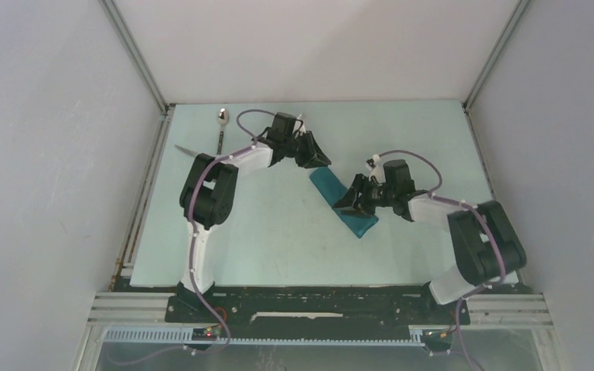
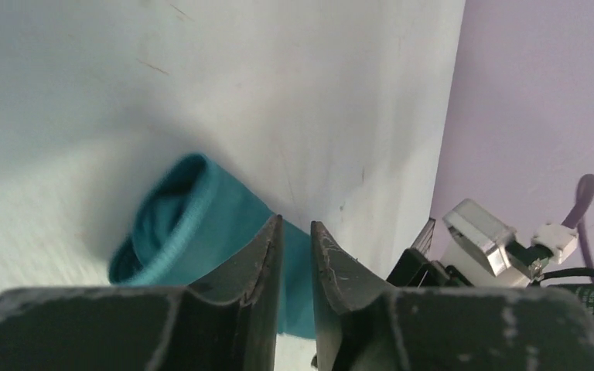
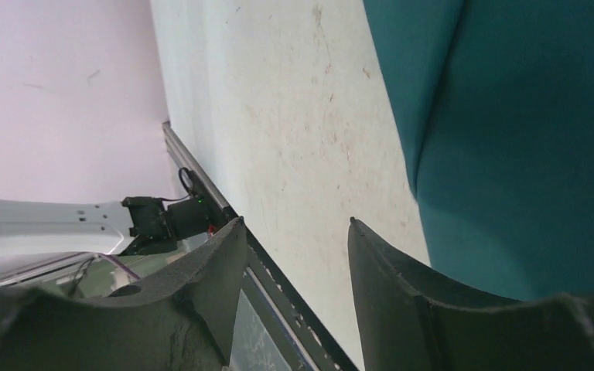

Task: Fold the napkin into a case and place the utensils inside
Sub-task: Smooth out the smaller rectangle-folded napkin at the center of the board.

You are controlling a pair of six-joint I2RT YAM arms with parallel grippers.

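Picking out the case from overhead: stretching diagonally across the middle of the table as a narrow teal strip, far end pointing toward the left arm, near end toward the right arm.

Holding the left gripper above that far end, clear of the cloth. Peering down the left wrist view: fingers drawn in to a thin slit, teal showing through it. Not nipping cloth, merely hovering above it. Catching the end of the case gaping like a little mouth just beyond the fingertips, folded layers curling open.

Turning to the right gripper: hanging over the middle of the strip, hiding that part from above. Looking along the right wrist view: showing jaws parted wide, bare table in the gap, gripping nothing, with the cloth-side finger overlapping the edge of the case. Touching or just above, hard to say.

Finding the utensils well apart from all this, over at the far left of the table: spoon lying with its bowl pointing away from the arms, knife just beside it, partly hidden behind the left arm. Both resting on the table, neither inside the case.
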